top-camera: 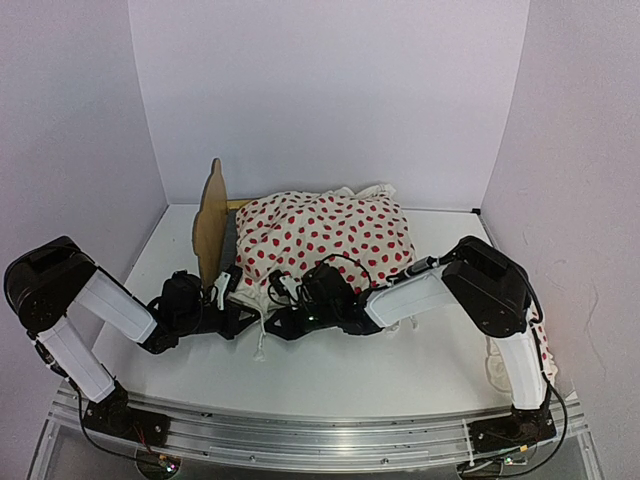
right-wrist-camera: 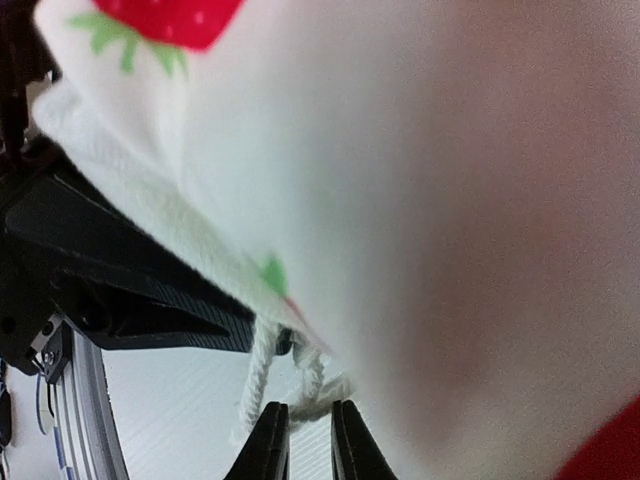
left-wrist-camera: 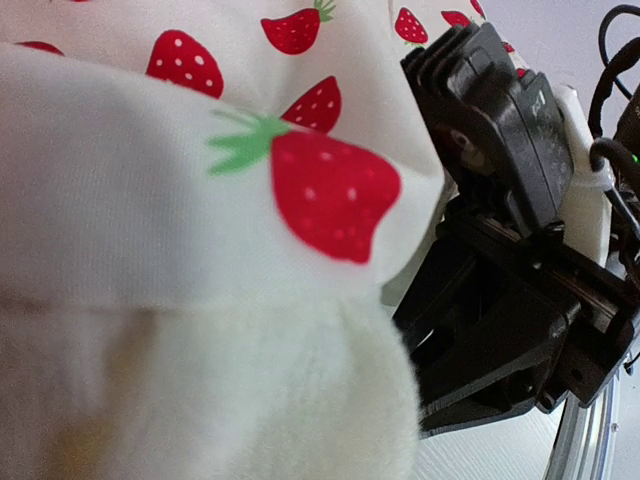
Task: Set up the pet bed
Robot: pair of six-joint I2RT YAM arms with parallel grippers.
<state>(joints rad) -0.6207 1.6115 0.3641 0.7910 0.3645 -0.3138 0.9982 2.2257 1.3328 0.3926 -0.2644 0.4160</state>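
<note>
The pet bed stands at the back left; its plywood headboard (top-camera: 210,228) stands upright on the left. The white strawberry-print duvet (top-camera: 325,238) is heaped over the bed and hides its base and footboard. My left gripper (top-camera: 228,291) is at the duvet's near left edge. In the left wrist view the duvet (left-wrist-camera: 200,250) fills most of the frame and hides my fingers. My right gripper (top-camera: 272,293) is just right of it at the same edge. In the right wrist view my right gripper (right-wrist-camera: 310,440) is nearly shut, with the duvet's white cord (right-wrist-camera: 325,392) between its tips.
A second strawberry-print piece (top-camera: 545,345) lies at the table's right edge, behind the right arm. The right arm's black gripper body (left-wrist-camera: 500,200) sits very close to my left gripper. White walls close in the back and sides. A metal rail (top-camera: 300,435) runs along the near edge.
</note>
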